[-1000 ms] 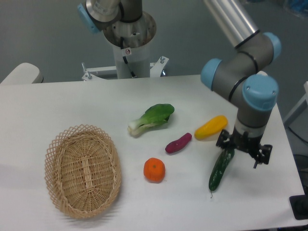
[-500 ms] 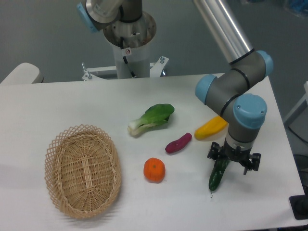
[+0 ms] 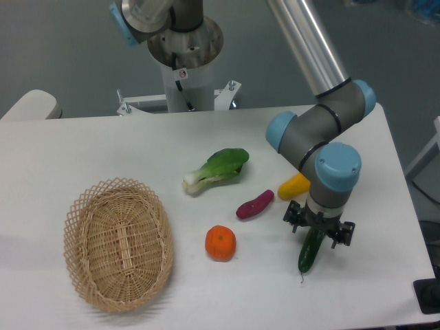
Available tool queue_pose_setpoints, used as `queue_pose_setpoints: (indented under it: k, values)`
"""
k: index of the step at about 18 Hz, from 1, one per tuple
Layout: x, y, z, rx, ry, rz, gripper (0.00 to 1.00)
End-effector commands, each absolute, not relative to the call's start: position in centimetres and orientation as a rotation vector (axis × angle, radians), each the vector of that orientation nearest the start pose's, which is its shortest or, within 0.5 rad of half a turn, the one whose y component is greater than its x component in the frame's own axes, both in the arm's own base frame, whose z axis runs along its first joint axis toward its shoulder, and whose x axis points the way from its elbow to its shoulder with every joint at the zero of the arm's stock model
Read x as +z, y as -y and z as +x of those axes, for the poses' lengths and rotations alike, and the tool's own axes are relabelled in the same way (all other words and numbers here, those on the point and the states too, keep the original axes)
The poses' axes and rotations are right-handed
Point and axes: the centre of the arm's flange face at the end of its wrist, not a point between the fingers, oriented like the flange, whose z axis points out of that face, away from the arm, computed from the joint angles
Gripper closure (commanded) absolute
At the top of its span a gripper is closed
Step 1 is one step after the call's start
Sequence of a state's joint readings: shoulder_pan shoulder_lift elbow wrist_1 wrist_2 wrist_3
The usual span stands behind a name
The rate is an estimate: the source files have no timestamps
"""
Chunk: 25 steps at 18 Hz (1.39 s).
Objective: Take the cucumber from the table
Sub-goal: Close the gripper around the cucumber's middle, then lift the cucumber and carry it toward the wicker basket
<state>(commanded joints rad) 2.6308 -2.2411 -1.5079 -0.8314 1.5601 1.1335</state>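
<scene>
Nearest me, the cucumber (image 3: 310, 251) is lying on the table (image 3: 82, 148) at about four o'clock, not yet lifted. The gripper (image 3: 318, 232) is straddling its upper end, fingers spread wide and clamping nothing, so closing and raising are remaining.

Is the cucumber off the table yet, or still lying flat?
Still lying flat on the table. The cucumber rests on the surface, with the gripper astride its upper end.

High front view over table (image 3: 82, 148)
</scene>
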Motion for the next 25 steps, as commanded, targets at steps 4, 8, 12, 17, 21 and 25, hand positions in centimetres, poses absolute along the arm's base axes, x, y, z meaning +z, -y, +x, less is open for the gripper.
queue_pose_setpoints:
  k: [4,8,12,17,21,25]
  values:
    - [18.5,-45.9,-54.4,0.172,-0.126,-3.064,0.44]
    - [18.8,-46.0,-54.7,0.182,-0.178,-3.060,0.83]
    - [19.8,-46.2,-55.2,0.199,-0.182,-3.053,0.85]
    - [23.8,-47.2,-54.6,0.244,-0.195,-3.031,0.86]
    - [28.3,-49.4,-50.0,0.198,-0.216,-3.042,0.86]
    - [33.2,-51.6,-45.2,0.183,-0.202,-3.025,0.86]
